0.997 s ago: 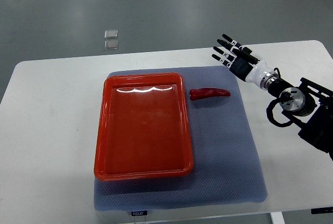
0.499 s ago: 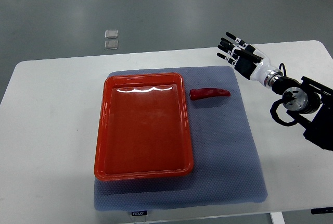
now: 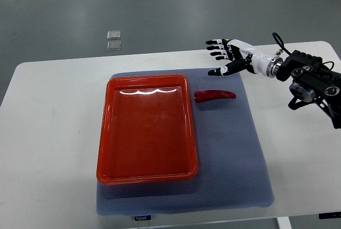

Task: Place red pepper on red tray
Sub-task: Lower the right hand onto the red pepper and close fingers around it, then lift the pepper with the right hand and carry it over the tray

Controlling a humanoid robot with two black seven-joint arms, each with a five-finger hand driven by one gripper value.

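Red pepper (image 3: pixel 214 96) lies on the grey mat (image 3: pixel 229 149), just right of the red tray (image 3: pixel 146 128), stem end toward the tray, not touching it. Right hand (image 3: pixel 228 58) hovers beyond the pepper's far side, fingers spread, holding nothing. We judge the reach is the step in hand: bring the hand down over the pepper's middle, close across its narrow width, lift clear of the tray rim before moving left.

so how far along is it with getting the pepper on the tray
Nothing is done yet: the red pepper lies on the grey mat just right of the red tray, which holds nothing. The right hand hovers open, up and right of the pepper, holding nothing. Left to do: reach down, grasp the pepper, carry it over and set it in the tray.
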